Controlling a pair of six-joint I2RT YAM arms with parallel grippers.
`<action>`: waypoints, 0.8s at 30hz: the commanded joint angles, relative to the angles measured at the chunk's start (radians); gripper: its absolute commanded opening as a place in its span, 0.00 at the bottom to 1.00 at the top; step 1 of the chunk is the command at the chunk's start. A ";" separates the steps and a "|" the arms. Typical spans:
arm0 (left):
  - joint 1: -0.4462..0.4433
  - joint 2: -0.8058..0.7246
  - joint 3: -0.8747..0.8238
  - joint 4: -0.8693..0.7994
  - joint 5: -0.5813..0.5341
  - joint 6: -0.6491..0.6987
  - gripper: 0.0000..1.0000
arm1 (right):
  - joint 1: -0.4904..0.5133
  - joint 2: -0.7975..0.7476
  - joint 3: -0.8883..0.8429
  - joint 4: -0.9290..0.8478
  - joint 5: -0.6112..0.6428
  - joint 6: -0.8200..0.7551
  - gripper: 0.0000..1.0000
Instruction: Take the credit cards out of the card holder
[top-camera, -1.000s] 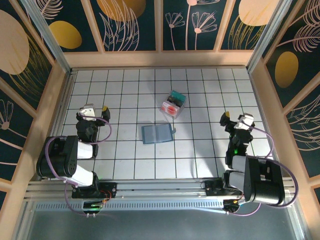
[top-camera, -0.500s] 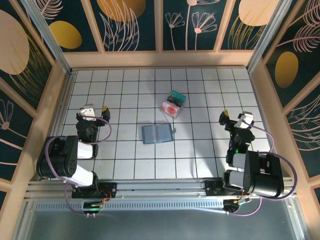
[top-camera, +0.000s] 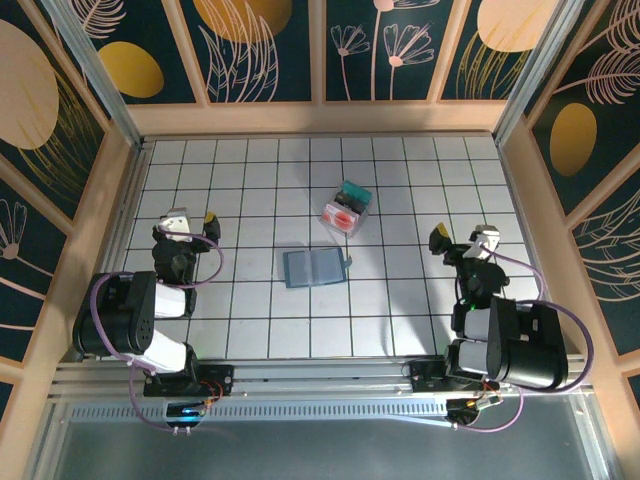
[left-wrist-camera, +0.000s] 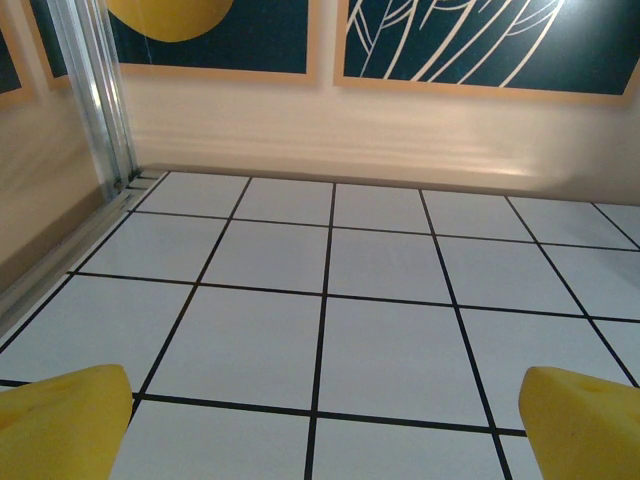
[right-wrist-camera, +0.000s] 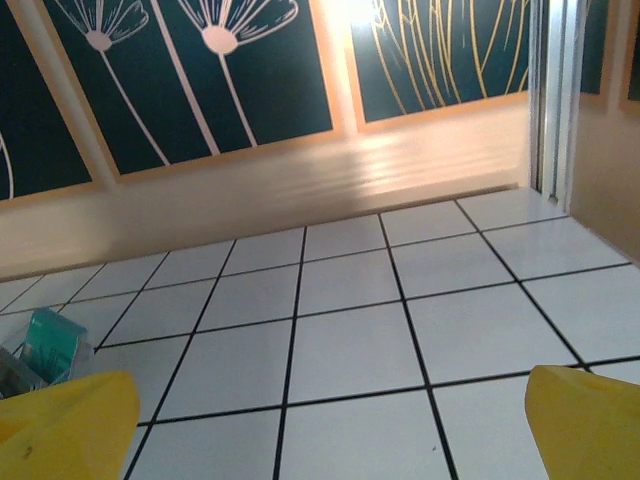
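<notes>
The card holder (top-camera: 313, 267) lies open and flat, a slate-blue two-panel wallet near the middle of the tiled floor. Just beyond it, to the right, a clear open box holds teal, dark and pink-red things (top-camera: 341, 216). The box also shows at the left edge of the right wrist view. My left gripper (top-camera: 192, 217) (left-wrist-camera: 320, 430) hovers open at the left, nothing between its yellow fingertips (left-wrist-camera: 60, 420). My right gripper (top-camera: 461, 238) (right-wrist-camera: 325, 430) is open over bare tiles at the right, well clear of the box.
Wooden walls (top-camera: 320, 118) with dark floral panels close in the floor on three sides. A metal rail (top-camera: 320, 378) carries both arm bases at the near edge. Bare tiles lie between each gripper and the wallet.
My right gripper has shifted a little to the left and turned toward the box. The left arm, the wallet and the box have not moved.
</notes>
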 joint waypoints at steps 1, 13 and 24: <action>0.003 0.003 0.007 0.020 0.002 -0.016 0.99 | -0.007 0.054 0.017 0.124 -0.040 0.018 0.99; 0.003 0.003 0.007 0.021 0.002 -0.015 0.99 | -0.014 0.299 0.068 0.263 -0.113 0.012 0.99; 0.003 0.003 0.007 0.020 0.001 -0.014 0.99 | 0.070 0.263 0.181 -0.012 -0.103 -0.098 0.99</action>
